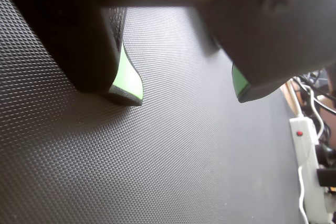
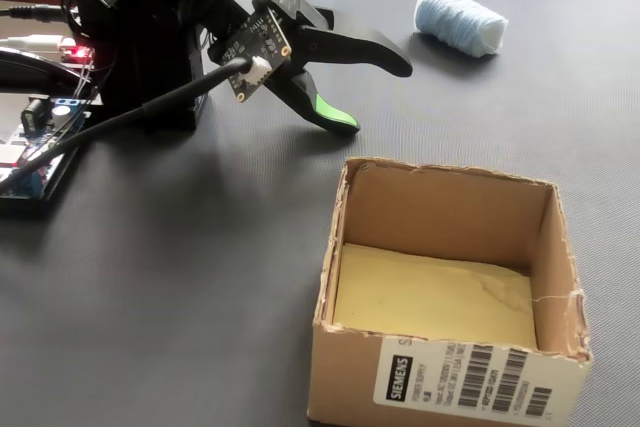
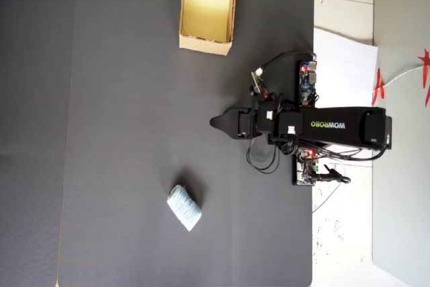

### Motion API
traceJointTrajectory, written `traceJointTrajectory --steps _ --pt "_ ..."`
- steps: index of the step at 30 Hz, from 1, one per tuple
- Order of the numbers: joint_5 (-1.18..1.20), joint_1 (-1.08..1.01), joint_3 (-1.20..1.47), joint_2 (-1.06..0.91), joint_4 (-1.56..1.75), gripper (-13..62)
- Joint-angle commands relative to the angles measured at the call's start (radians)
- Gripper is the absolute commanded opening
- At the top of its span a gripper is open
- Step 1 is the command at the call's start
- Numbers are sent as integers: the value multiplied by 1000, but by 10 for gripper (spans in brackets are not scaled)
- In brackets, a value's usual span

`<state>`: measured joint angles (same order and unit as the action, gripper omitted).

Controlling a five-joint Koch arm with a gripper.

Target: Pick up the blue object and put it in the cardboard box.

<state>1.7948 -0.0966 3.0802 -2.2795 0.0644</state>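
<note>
While claw (image 2: 378, 95) gapes empty, blue object (image 3: 184, 208) lies flat (long axis diagonal overhead), apart.

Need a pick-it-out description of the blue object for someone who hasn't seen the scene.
Start from the dark mat in the overhead view. The cardboard box sits at its top edge; the blue object lies apart from it, nearer the bottom, below the gripper. It is the only pale, ribbed, soft-looking lump there.

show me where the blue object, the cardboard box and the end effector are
blue object (image 2: 460, 20), fixed view, middle of its ribbed top.
cardboard box (image 2: 445, 383), fixed view, front wall beside the label.
end effector (image 1: 186, 90), wrist view, midway between the green-padded tips.
</note>
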Motion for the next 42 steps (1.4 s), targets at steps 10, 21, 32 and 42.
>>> traceJointTrajectory --steps 10,21,32,42 --pt "-3 3 38 -89 -115 340" --pt "-20 14 38 -87 -103 340" --pt "-20 155 37 -89 29 340" --pt "-20 339 37 -89 161 340"
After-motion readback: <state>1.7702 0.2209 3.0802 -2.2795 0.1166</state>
